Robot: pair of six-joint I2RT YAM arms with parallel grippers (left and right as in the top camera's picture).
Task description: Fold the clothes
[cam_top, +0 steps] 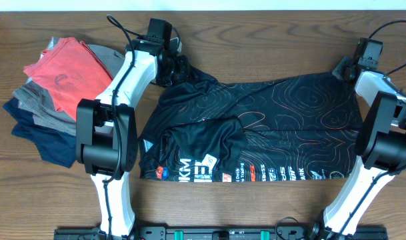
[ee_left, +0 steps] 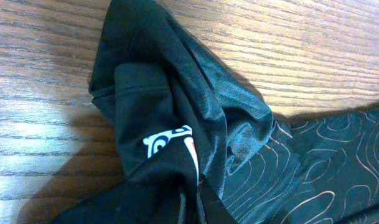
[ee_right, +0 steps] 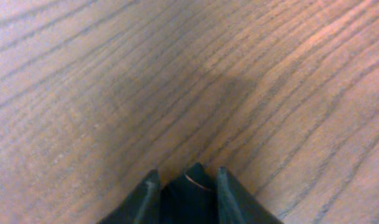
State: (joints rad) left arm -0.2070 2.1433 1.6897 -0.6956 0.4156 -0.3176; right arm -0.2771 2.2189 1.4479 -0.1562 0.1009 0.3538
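The black jersey (cam_top: 289, 107) with thin orange contour lines and white lettering lies spread across the table, its left part folded over and rumpled. My left gripper (cam_top: 171, 69) is at its far left corner, shut on bunched black cloth (ee_left: 189, 93); the fingers (ee_left: 192, 202) barely show under the fabric. My right gripper (cam_top: 345, 69) is at the far right corner. In the right wrist view its two fingertips (ee_right: 187, 176) are closing on a small corner of the jersey (ee_right: 192, 194) over bare wood.
A pile of other garments sits at the far left: a red shirt (cam_top: 63, 67) on top, grey (cam_top: 39, 100) and navy (cam_top: 46, 137) pieces below. The wooden table (cam_top: 256, 207) shows in front of the jersey.
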